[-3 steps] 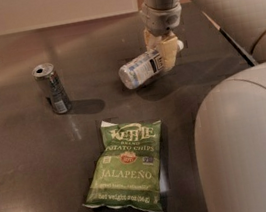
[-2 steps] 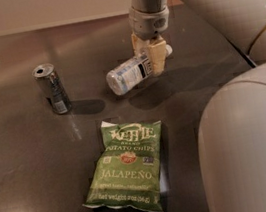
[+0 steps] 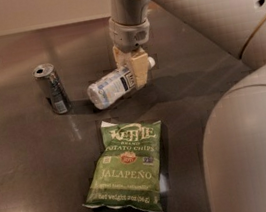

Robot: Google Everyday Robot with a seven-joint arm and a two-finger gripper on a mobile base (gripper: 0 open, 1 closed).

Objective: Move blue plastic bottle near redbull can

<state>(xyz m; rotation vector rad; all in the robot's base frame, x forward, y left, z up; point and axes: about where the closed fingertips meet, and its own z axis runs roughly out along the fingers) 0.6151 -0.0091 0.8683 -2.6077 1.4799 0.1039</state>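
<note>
The fingers [image 3: 140, 69] are closed on the blue plastic bottle [image 3: 109, 88], pinching it at the end near its white cap [image 3: 151, 62]. The cap pokes out to the right of them, and the labelled body sticks out to the left and slightly downward. The gripper [image 3: 134, 77] hangs from the arm [image 3: 197, 6] over the middle of the dark surface [image 3: 36, 164], pointing straight down. The bottle lies nearly on its side in the grasp, base lowest. Whether the base touches the surface or rides just above it cannot be told from this view.

The redbull can [image 3: 53, 89] stands upright to the left of the bottle's base, near it but apart, with a strip of bare surface between them. A green bag of jalapeño chips [image 3: 128, 167] lies flat in front of the bottle, closer to the camera and out of the line between bottle and can.

The step in hand looks like the carry, and it seems close to its end, since the bottle is already near the can. The next move probably calls for a small further approach, if any. Then the bottle needs lowering until it rests and the fingers must let go without knocking it. The slim can looks easy to topple, so the bottle's base should stop short of it. A bottle freed on its side may also roll.
</note>
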